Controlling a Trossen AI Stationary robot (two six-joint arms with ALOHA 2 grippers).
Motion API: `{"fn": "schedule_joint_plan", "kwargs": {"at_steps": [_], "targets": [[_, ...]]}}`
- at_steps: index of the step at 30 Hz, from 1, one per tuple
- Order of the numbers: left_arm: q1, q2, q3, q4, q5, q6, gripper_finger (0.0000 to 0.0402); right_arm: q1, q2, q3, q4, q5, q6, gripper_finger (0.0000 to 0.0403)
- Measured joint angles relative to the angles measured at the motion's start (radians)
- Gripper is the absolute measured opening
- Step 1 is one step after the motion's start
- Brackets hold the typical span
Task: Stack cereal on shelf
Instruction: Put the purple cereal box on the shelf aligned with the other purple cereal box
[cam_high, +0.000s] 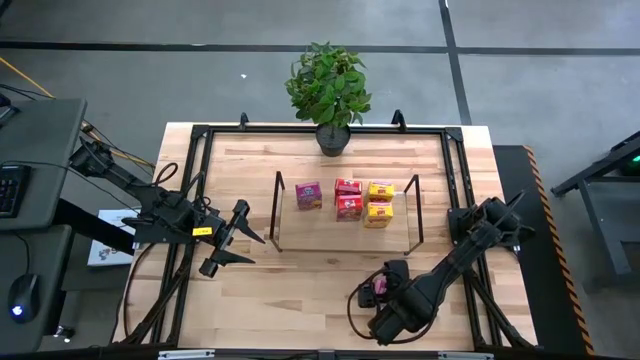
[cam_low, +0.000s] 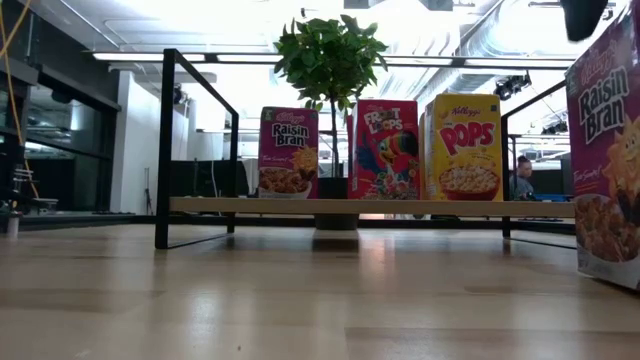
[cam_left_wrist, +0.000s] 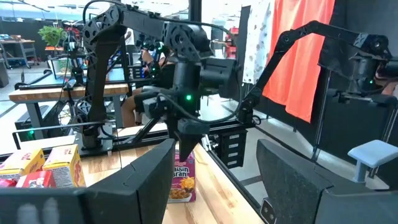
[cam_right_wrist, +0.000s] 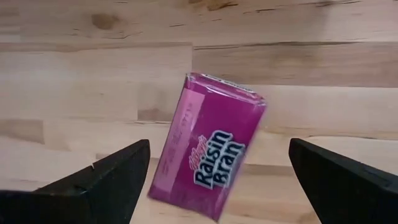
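Pink cereal boxes: one on shelf (cam_high: 345, 240), one (cam_right_wrist: 208, 146) between wide right fingers (cam_right_wrist: 364, 186).

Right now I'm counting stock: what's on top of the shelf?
On the shelf: one Raisin Bran box, red boxes and yellow boxes. The low view shows three fronts; anything behind them is covered.

Glossy cardboard cereal boxes (cam_low: 385, 148), pale smooth wood shelf (cam_low: 220, 205), black metal frames
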Motion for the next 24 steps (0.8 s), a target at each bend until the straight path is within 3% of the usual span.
{"fn": "schedule_joint_plan", "kwargs": {"at_steps": [15, 24], "targets": [[0.0, 0.0, 0.0, 0.0, 0.0, 0.0, 0.0218, 0.0, 0.001, -0.219, 0.245, 0.03, -0.019, 0.0378], [0.0, 0.0, 0.0, 0.0, 0.0, 0.0, 0.0218, 0.0, 0.001, -0.251, 0.269, 0.034, -0.05, 0.0378]]}}
